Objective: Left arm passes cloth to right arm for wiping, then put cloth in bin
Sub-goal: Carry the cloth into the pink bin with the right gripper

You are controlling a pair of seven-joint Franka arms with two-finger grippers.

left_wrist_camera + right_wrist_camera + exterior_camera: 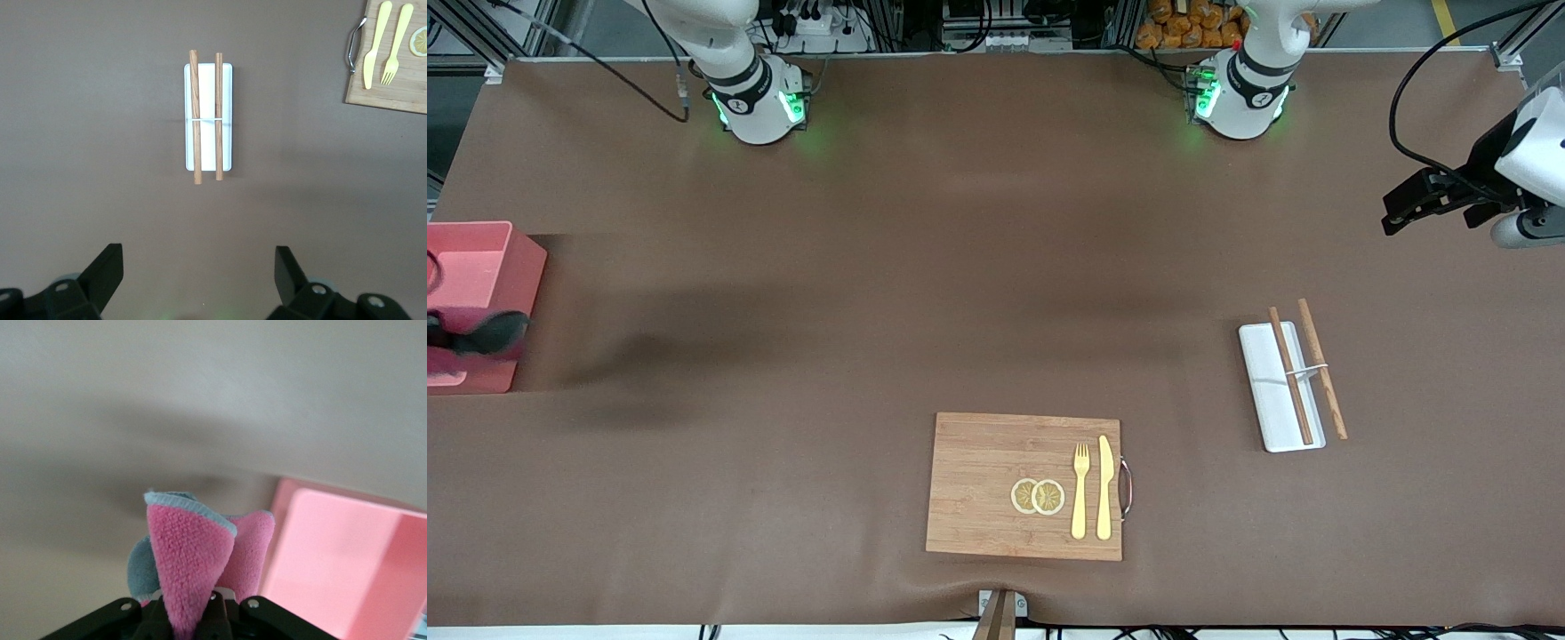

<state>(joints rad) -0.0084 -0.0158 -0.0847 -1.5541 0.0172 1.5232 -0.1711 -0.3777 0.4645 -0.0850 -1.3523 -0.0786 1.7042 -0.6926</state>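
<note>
The crimson-pink cloth [489, 333], dark grey on its reverse, hangs over the salmon-pink bin [527, 271] at the right arm's end of the table. My right gripper [432, 334] shows only at the edge of the front view. In the right wrist view it [190, 613] is shut on the cloth [193, 547], with the bin [347, 567] beside it. My left gripper [1398, 213] waits in the air over the left arm's end of the table. It is open and empty in the left wrist view [197, 261].
A white tray [1267, 391] with two wooden sticks [1289, 373] lies toward the left arm's end; it also shows in the left wrist view [207, 117]. A wooden cutting board [978, 484] with a fork, a knife and lemon slices lies near the front camera.
</note>
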